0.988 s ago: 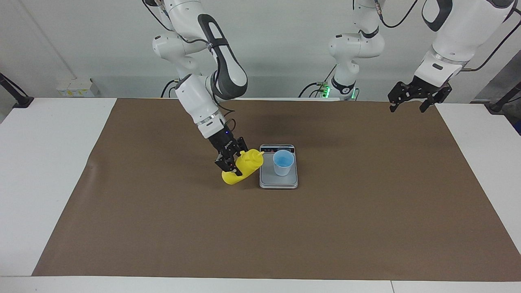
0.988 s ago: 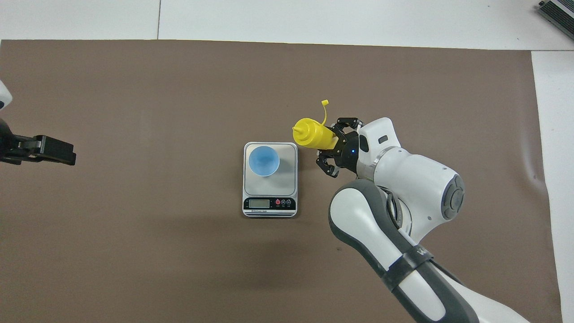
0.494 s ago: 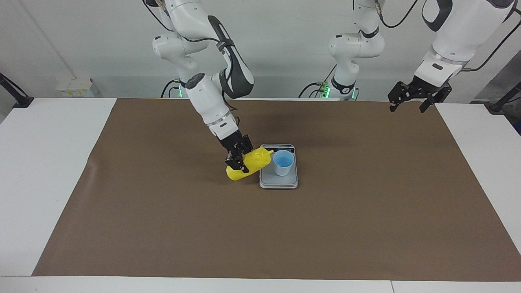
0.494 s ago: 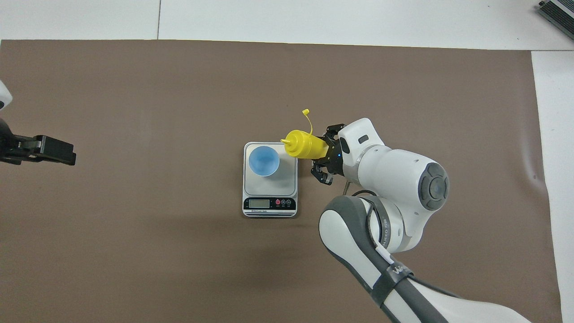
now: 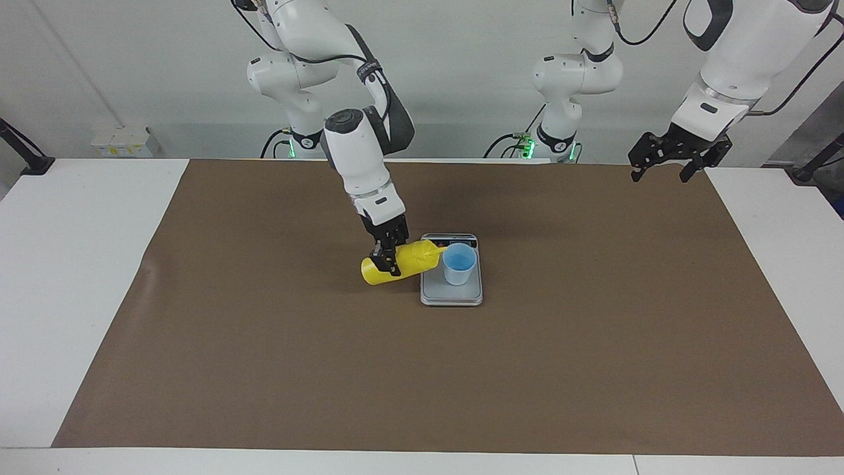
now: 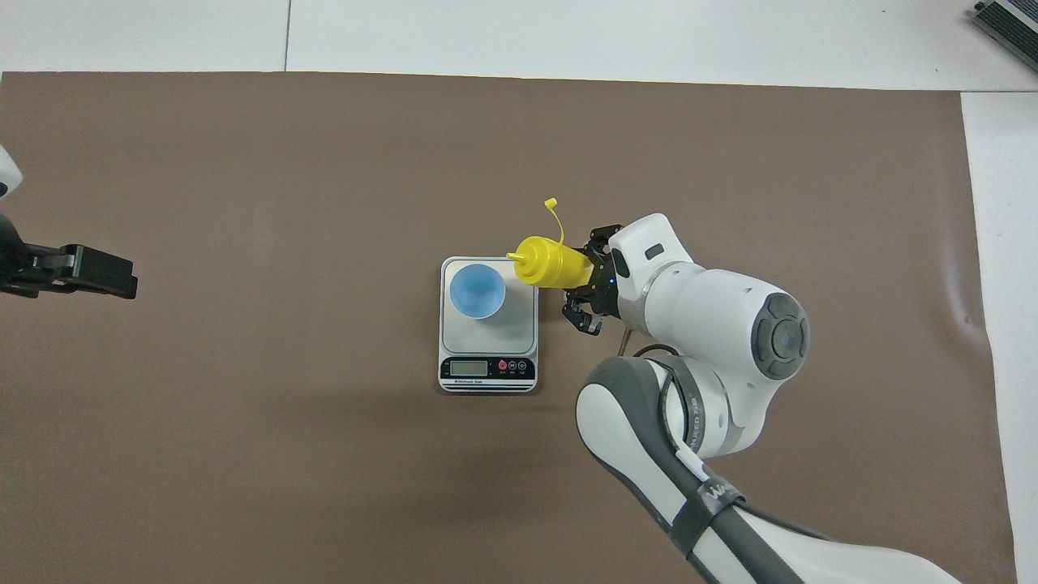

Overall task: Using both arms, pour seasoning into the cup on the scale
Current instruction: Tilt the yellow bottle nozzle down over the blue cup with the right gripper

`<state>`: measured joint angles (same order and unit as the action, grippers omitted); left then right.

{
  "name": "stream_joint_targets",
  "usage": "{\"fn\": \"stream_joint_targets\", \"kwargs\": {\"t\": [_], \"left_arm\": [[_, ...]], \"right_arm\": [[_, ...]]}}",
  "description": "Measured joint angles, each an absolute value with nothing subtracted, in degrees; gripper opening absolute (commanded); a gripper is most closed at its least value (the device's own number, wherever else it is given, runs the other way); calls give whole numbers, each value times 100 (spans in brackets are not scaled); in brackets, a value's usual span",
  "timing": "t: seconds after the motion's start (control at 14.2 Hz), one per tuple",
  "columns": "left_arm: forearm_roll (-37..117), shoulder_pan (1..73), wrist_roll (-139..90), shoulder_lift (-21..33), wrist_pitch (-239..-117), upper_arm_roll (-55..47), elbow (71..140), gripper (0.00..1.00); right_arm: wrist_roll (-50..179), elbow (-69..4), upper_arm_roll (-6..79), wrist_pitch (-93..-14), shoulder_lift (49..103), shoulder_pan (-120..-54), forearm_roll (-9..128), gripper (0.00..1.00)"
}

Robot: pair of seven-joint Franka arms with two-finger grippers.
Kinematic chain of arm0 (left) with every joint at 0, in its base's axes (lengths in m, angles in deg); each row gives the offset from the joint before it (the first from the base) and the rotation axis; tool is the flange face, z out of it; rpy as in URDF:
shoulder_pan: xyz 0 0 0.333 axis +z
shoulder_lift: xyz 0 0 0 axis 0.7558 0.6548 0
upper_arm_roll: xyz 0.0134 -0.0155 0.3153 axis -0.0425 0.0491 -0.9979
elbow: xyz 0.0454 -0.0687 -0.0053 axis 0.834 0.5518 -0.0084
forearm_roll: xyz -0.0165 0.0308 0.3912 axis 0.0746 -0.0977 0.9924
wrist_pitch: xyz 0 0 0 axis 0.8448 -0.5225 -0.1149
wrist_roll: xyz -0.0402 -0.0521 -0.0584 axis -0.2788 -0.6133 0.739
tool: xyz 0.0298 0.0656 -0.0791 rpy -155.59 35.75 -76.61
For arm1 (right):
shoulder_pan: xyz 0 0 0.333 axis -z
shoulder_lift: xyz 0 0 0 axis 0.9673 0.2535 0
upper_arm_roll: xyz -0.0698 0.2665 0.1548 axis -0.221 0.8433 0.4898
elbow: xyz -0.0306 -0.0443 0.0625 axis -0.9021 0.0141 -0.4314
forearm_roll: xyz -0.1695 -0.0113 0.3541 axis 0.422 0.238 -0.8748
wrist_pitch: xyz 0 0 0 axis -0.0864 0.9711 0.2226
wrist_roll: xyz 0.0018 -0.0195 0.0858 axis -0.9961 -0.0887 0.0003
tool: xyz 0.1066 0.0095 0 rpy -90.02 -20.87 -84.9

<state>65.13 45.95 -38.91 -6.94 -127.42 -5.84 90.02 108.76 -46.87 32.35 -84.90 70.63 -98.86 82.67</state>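
Right fingers (image 5: 389, 257) clamped on bottle (image 5: 401, 263) | nozzle at cup (image 5: 459, 263) rim: tip slowly, squeeze gently | left fingers (image 5: 666, 158) apart, waiting

The cup (image 5: 459, 264) stands on the scale (image 5: 451, 293), the tilted bottle (image 5: 400, 263) beside it toward the right arm's end

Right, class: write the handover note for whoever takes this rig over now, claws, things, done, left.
Right claw: shut on the yellow bottle, tipped on its side, nozzle at the blue cup rim.
Left claw: open, waiting over the left arm's end of the table.
Cup stands on the scale.
Done: bottle picked up and tilted.
Left: pour; no seasoning visible in the cup.
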Motion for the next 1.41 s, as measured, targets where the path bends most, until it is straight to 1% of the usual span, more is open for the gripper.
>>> {"fn": "stream_joint_targets", "kwargs": {"t": [0.35,0.71,0.92,1.13,1.34,1.41], "left_arm": [[6513,4595,-3891,-694,-12742,-584,9002,100],[6513,4595,-3891,-694,-12742,-584,9002,100],[6513,4595,-3891,-694,-12742,-584,9002,100],[6513,4595,-3891,-694,-12742,-584,9002,100],[6513,4595,-3891,-694,-12742,-584,9002,100],[6513,4596,-3891,-694,-12742,-584,9002,100]], "right_arm": [[9842,-4401,3240,-7871,7062,-9898,9573,48],[9411,-4333,3265,-7661,7062,-9903,10473,48],[8814,-4329,3284,-7527,7063,-10076,11244,47],[8267,-4327,3293,-7315,7063,-10307,11853,45],[8250,-4316,3293,-7245,7062,-10373,12115,37],[8219,-4316,3293,-7240,7062,-10377,12256,37]]}}
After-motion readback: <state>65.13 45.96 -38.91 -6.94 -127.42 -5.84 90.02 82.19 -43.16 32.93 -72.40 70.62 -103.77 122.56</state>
